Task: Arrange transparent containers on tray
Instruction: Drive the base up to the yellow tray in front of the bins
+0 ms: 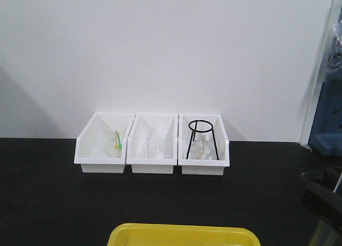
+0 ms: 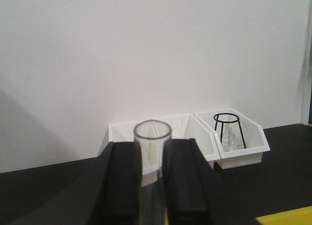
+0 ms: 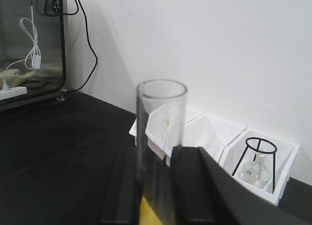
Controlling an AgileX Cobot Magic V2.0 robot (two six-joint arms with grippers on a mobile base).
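Lab, glass flask (image 3: pixel 254 173), wire stand (image 1: pixel 202 140), black bench (image 1: pixel 53 203)

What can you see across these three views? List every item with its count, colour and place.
test tube: 2, clear, one upright in each gripper
tray: 1, yellow, near edge of table
bin: 3, white, in a row against the wall
wire stand: 1, black, right bin
flask: 1, clear, inside the stand
beaker: 2, clear, left and middle bins
table: 1, black
left gripper: 1, black, shut on a tube
right gripper: 1, black, shut on a tube
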